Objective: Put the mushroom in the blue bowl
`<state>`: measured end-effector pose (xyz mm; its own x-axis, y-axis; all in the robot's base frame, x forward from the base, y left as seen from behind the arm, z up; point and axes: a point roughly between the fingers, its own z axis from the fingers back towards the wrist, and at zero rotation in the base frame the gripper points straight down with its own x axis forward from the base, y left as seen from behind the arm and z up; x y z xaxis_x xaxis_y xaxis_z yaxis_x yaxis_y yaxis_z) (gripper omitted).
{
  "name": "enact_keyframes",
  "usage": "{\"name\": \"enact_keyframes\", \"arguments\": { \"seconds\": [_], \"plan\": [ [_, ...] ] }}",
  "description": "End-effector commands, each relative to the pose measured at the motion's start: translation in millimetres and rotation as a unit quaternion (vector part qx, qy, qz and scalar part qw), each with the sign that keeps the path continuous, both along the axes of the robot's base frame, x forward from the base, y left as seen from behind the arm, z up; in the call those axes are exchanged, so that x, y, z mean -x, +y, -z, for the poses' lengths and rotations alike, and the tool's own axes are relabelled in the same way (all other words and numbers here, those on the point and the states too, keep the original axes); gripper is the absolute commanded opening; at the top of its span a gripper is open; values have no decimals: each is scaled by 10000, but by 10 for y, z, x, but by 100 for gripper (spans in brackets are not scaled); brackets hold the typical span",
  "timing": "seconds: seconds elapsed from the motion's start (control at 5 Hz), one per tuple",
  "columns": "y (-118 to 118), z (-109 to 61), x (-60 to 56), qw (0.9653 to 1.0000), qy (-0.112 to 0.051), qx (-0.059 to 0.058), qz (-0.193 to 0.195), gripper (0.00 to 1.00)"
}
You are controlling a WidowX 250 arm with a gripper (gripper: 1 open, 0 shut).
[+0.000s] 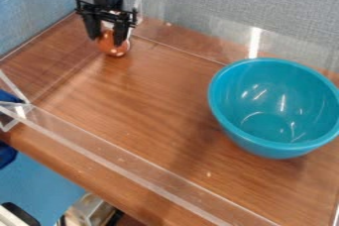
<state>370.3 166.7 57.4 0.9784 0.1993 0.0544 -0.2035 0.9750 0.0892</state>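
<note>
The mushroom (114,44), with an orange-brown cap, rests on the wooden table at the back left, close to the blue-grey wall. My gripper (113,42) comes straight down over it, its black fingers closing around the upturned stem above the cap. The stem is partly visible, sticking up from the cap between the fingers. The blue bowl (275,106), large, teal and glossy, stands empty at the right of the table, far from the gripper.
A low clear acrylic wall (119,149) runs along the table's front and left edges, and another clear panel (252,42) stands at the back right. Bare wood (133,96) lies between the mushroom and the bowl.
</note>
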Motion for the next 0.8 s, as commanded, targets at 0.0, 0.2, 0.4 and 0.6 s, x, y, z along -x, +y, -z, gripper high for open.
{"name": "enact_keyframes", "arguments": {
  "seconds": [0.0,0.2,0.4,0.6],
  "plan": [
    [2,-246,-103,9991,-333,-204,-155,0],
    [42,-242,-109,9985,-341,-244,-360,0],
    [84,-235,-116,9974,-349,-284,-561,0],
    [112,-244,-118,9974,-363,-314,-539,0]
  ]
}}
